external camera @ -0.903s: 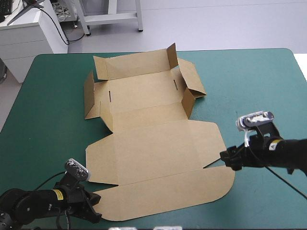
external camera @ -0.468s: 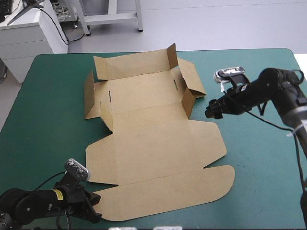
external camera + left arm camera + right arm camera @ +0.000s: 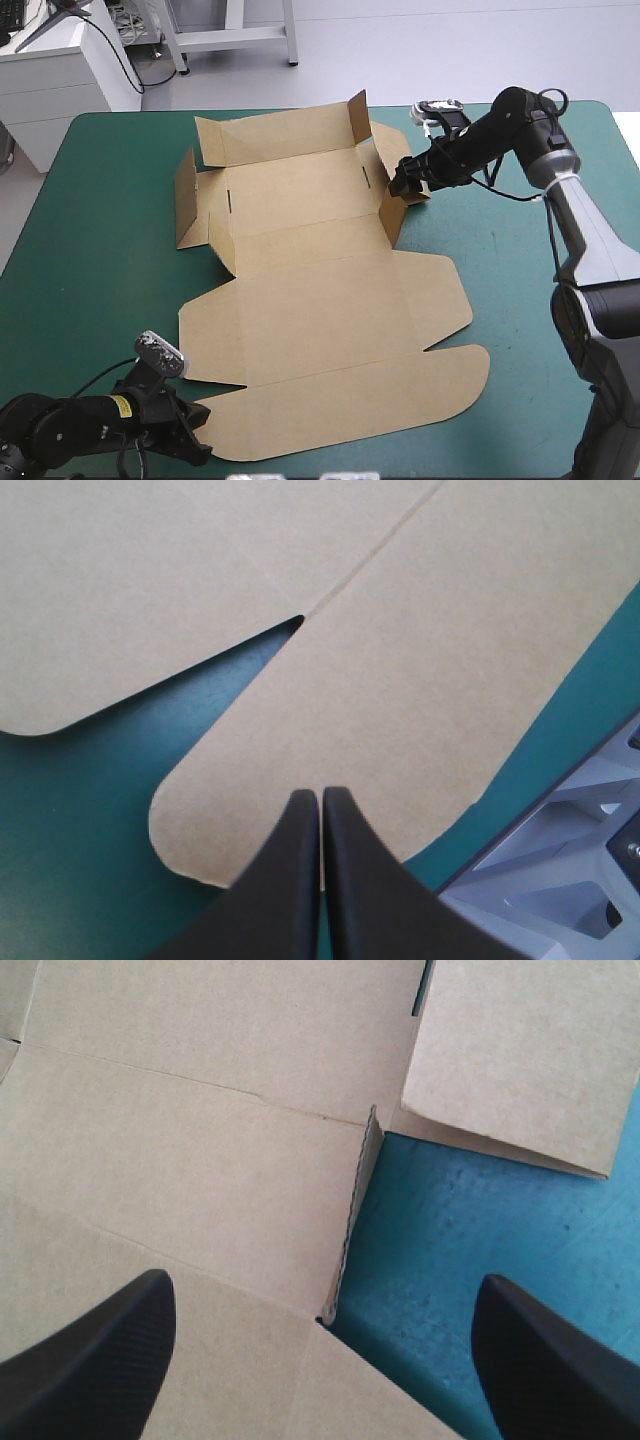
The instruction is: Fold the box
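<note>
The brown box (image 3: 320, 310) lies mostly flat in the middle of the table, its lid toward the near edge and its far walls partly raised. My right gripper (image 3: 398, 186) is open, hovering over the half-raised right side wall (image 3: 350, 1210), with the outer flap (image 3: 520, 1060) tilted up off the cover ahead of it. My left gripper (image 3: 200, 442) sits at the lid's near-left rounded corner. In the left wrist view its fingers (image 3: 320, 798) are shut in a point over the board (image 3: 400, 680), which lies flat under them, not between them.
Teal-green cover (image 3: 530, 300) shows all round the box, widest to its right. The left gripper is close to the table's near edge.
My right arm has swung from beside the lid's right edge toward the far side, up to the box's right side wall. The left arm and the box have not moved.
</note>
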{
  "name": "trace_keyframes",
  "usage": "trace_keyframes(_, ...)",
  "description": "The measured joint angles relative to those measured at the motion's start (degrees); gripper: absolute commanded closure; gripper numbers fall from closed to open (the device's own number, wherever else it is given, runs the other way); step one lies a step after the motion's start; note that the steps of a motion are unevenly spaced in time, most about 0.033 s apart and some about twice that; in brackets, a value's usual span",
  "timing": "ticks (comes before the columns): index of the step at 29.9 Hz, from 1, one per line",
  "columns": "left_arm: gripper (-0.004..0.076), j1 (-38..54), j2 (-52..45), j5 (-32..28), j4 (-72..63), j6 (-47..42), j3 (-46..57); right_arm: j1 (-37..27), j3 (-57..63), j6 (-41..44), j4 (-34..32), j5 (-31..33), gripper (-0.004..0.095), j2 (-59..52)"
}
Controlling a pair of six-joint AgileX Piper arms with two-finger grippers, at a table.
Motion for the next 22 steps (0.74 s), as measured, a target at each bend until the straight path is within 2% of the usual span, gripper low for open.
trace_keyframes(12,0.0732,0.0,0.0,-2.6,0.4,0.0,0.0,0.0,-1.1,-0.9,6.7,-0.1,0.0166,10.4)
trace_keyframes(14,0.0732,0.0,0.0,-2.6,0.4,0.0,0.0,0.0,-1.1,-0.9,7.2,-0.2,0.0207,11.5)
trace_keyframes(17,0.0732,0.0,0.0,-2.6,0.4,0.0,0.0,0.0,-1.1,-0.9,7.3,-0.2,0.0367,13.2)
trace_keyframes(19,0.0732,0.0,0.0,-2.6,0.4,0.0,0.0,0.0,-1.2,-0.9,7.3,-0.4,0.0525,13.8)
trace_keyframes(22,0.0732,0.0,0.0,-2.6,0.4,0.0,0.0,0.0,-1.3,-1.2,7.3,-0.4,0.0824,14.3)
